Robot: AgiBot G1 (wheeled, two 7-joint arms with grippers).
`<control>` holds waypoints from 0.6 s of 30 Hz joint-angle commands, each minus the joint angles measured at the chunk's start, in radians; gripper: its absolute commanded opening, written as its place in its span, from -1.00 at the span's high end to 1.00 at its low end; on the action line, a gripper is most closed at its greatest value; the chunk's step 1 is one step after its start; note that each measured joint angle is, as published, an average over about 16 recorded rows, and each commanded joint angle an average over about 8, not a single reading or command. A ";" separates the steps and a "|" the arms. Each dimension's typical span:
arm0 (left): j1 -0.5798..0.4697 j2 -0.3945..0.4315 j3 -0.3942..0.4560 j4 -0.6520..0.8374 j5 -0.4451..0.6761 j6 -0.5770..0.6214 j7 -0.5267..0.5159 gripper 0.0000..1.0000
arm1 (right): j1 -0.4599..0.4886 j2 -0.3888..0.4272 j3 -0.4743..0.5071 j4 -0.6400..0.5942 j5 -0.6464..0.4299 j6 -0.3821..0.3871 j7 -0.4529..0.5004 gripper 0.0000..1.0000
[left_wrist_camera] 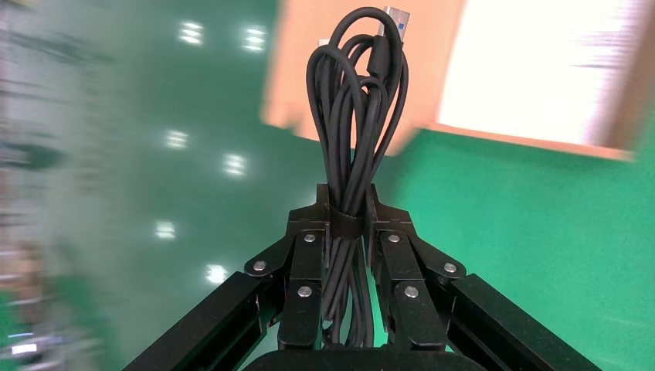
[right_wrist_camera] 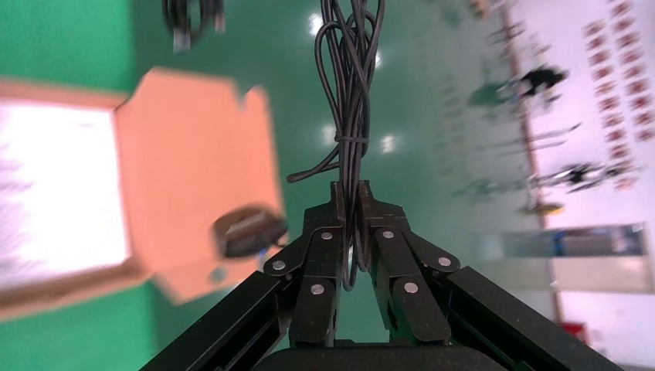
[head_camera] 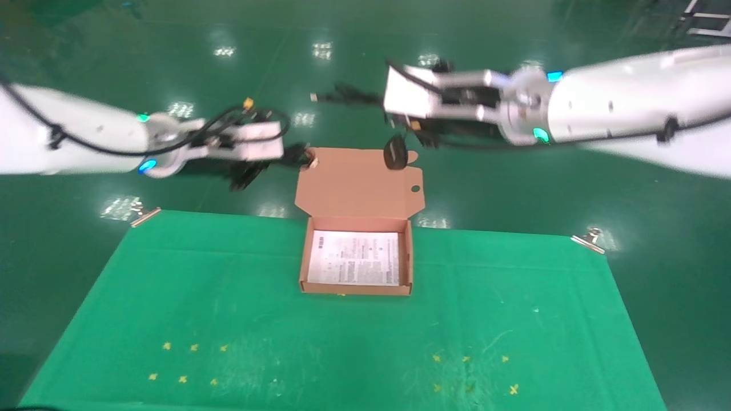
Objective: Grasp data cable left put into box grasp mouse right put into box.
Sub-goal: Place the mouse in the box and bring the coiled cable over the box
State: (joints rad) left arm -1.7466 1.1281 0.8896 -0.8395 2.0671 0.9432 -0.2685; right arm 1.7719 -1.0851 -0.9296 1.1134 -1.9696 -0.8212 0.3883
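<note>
The brown box (head_camera: 354, 289) stands open at the far middle of the green cloth, a white printed sheet (head_camera: 354, 258) inside and its lid (head_camera: 354, 182) leaning back. My left gripper (head_camera: 294, 155) is shut on the bundled black data cable (left_wrist_camera: 355, 100) in the air, by the lid's far left corner; the silvery plug (left_wrist_camera: 394, 13) points away. My right gripper (head_camera: 371, 98) is shut on the mouse's thin cord (right_wrist_camera: 351, 116), high behind the lid. The black mouse (head_camera: 395, 153) dangles from the cord against the lid's top right edge and also shows in the right wrist view (right_wrist_camera: 247, 232).
The green cloth (head_camera: 228, 297) covers the table, held by metal clips at the far left corner (head_camera: 145, 216) and far right corner (head_camera: 588, 240). Several small yellow crosses (head_camera: 183, 378) mark the near part. Shiny green floor lies beyond.
</note>
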 commanded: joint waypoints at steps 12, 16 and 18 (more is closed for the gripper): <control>-0.061 0.017 -0.002 -0.042 0.066 -0.054 -0.028 1.00 | 0.108 -0.152 0.023 -0.195 0.062 0.086 -0.160 1.00; -0.054 -0.008 -0.003 -0.037 0.056 -0.037 -0.023 1.00 | 0.094 -0.164 0.017 -0.210 0.064 0.091 -0.168 1.00; -0.051 -0.025 -0.003 -0.031 0.053 -0.028 -0.018 1.00 | 0.083 -0.172 0.012 -0.224 0.066 0.090 -0.172 1.00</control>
State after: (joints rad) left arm -1.8013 1.1058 0.8889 -0.8704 2.1302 0.9131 -0.2892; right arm 1.8564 -1.2611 -0.9179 0.8804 -1.9029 -0.7325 0.2124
